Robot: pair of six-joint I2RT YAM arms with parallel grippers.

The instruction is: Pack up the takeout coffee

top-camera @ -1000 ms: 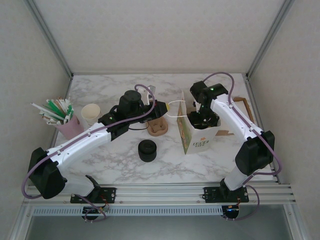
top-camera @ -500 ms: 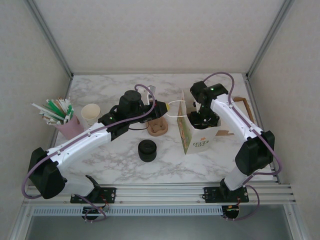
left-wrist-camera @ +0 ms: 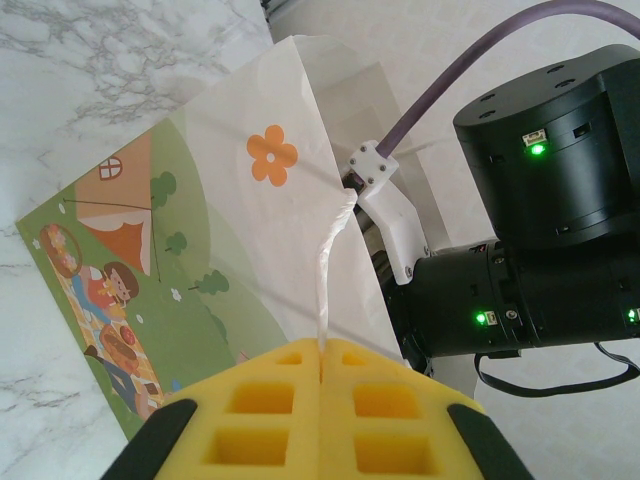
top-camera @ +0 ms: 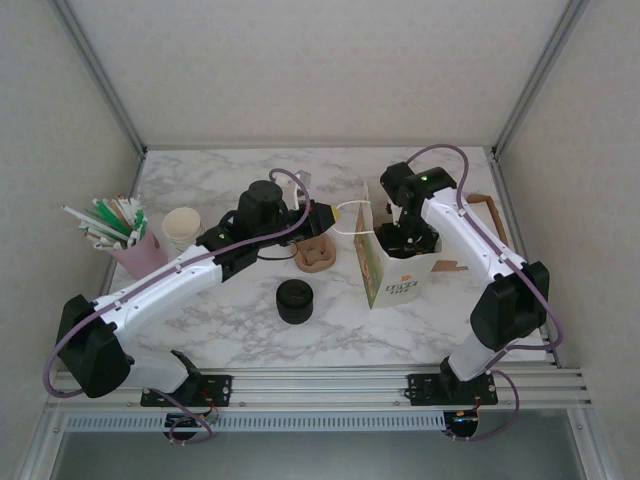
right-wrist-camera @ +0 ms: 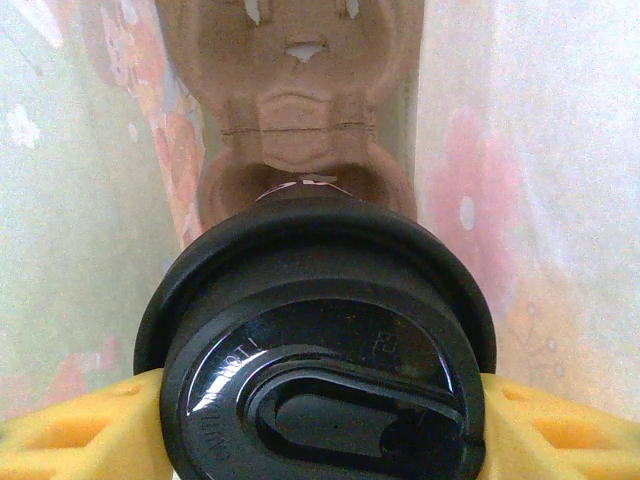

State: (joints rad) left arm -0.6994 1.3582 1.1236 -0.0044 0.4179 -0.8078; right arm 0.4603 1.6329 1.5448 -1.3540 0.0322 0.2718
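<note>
I am in the middle of the packing step itself: my right gripper (top-camera: 407, 238) is down inside the paper bag (top-camera: 395, 282), its yellow pads (right-wrist-camera: 70, 430) clamped on either side of the lidded coffee (right-wrist-camera: 320, 340), which stands upright between them. Below the cup, on the bag's floor, lies a cardboard tray (right-wrist-camera: 300, 110). The cup seems to hang over its near pocket, though I cannot tell whether the base has reached it. My left gripper (left-wrist-camera: 322, 372) is closed tight on the bag's white handle (left-wrist-camera: 332, 250), holding that side out so the mouth stands open. The next move, I judge, calls for a straight lowering into the pocket, then spreading my right fingers and lifting clear without dragging the bag's walls. My right arm (top-camera: 470, 240) rises from its base, folds at the elbow and points the wrist down into the bag; my left arm (top-camera: 170, 280) stretches diagonally across the table (top-camera: 220, 325), wrist roughly level, toward the bag
</note>
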